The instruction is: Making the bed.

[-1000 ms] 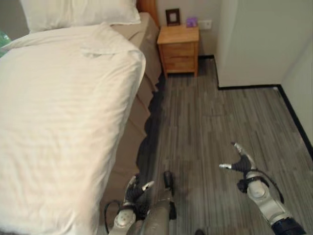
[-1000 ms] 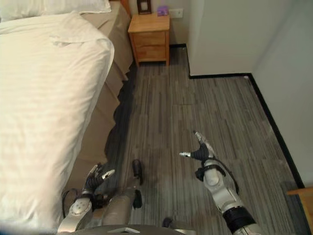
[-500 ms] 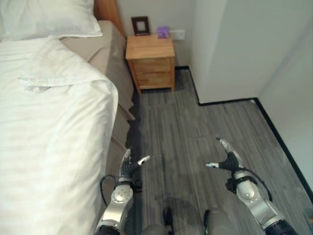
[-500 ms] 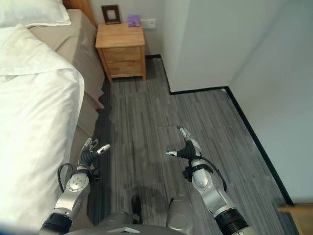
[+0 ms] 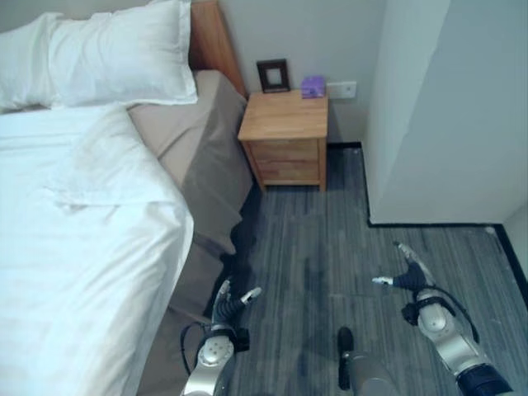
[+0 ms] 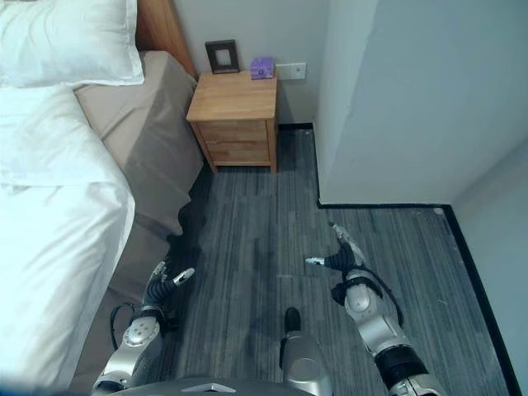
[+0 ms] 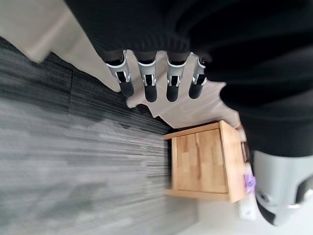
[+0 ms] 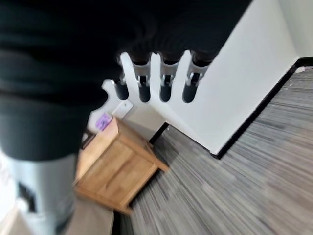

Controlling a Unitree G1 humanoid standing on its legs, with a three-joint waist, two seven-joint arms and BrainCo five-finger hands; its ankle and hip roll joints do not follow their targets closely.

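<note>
The bed fills the left side, with a white duvet spread over it and its top edge folded back short of the pillows. A beige sheet shows bare between duvet and headboard and hangs down the bed's side. My left hand hovers high over the floor beside the bed's skirt, open and holding nothing. My right hand hangs over the floor to the right, also open and empty. In the wrist views the left fingers and the right fingers are straight.
A wooden nightstand stands by the headboard, with a dark picture frame and a small purple object on top. A white wall corner juts out on the right. Grey plank floor lies between bed and wall.
The camera has swung toward the head of the bed, so the pillows and nightstand now show fuller. Both hands stay open and have risen high over the floor.
</note>
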